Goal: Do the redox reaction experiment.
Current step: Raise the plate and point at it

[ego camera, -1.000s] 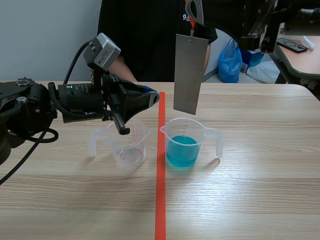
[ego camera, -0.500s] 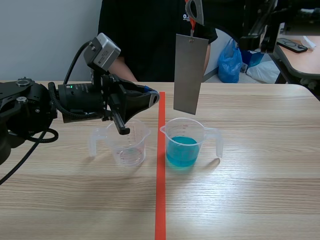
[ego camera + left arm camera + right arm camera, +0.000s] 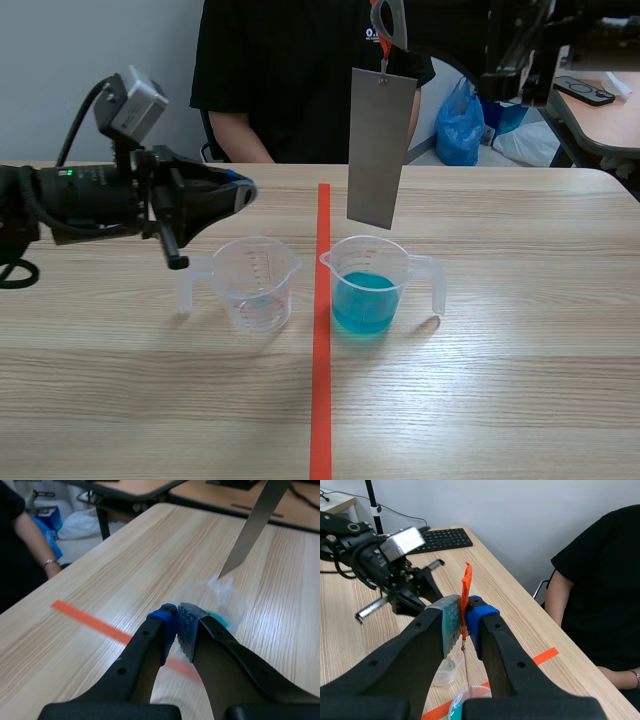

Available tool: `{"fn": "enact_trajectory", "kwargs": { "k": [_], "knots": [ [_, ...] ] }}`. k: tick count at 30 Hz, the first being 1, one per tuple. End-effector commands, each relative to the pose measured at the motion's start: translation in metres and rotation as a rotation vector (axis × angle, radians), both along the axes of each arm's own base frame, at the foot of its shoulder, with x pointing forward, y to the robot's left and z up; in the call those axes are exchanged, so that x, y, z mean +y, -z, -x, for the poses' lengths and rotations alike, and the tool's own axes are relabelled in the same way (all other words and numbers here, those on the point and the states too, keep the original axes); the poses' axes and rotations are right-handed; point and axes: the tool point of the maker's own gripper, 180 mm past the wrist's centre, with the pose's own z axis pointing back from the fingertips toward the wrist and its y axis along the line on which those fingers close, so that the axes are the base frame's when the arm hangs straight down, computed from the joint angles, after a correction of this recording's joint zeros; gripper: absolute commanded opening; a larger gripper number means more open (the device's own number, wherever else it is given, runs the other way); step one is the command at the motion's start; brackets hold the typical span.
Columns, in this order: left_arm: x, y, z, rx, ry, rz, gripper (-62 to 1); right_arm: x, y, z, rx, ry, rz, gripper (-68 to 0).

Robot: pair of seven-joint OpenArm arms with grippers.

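Surface: light wood-grain table (image 3: 520,380); orange-red tape line (image 3: 321,400) down its middle, running away from the robot

Room: grey wall behind; person in a black short-sleeved shirt (image 3: 290,70) seated at the far edge; blue plastic bag (image 3: 460,122) behind the table, to the right of the person; second desk (image 3: 600,110) further right; black keyboard (image 3: 442,538) on a wooden surface by the wall, seen in the right wrist view only

Task items: clear measuring beaker (image 3: 255,283), upright, just left of the tape, handle to the left; beaker of blue liquid (image 3: 368,285), upright, just right of the tape, handle to the right. Grey metal plate (image 3: 380,148), near vertical, hung in the air above the blue beaker, lower edge not in the liquid; orange tag (image 3: 466,592) at its top

Left arm: low and level, in from the left. Left gripper (image 3: 176,621) clenched on nothing, pads together, above the table and back-left of the clear beaker, tip toward the tape

Right arm: raised, mostly beyond the scene view's top. Right gripper (image 3: 465,614) level, clamped on the orange tag, plate dangling beneath
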Motion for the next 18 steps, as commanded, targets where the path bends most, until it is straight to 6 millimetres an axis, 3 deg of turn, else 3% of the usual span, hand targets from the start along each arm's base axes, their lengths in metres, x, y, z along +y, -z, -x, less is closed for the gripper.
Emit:
{"fn": "enact_trajectory", "kwargs": {
  "k": [1,10,18],
  "knots": [
    [0.017,0.001,0.005,0.005,-0.017,-0.006,-56.7,-0.003,-0.011,-0.001,-0.026,0.001,-0.014,-66.0],
    [0.119,0.046,0.06,0.131,-0.235,-0.056,-56.7,-0.003,-0.011,-0.001,-0.026,0.001,-0.014,-66.0],
    [0.195,0.084,0.136,0.19,-0.51,-0.142,-56.7,-0.003,-0.011,-0.001,-0.026,0.001,-0.014,-66.0]
  ]
}}
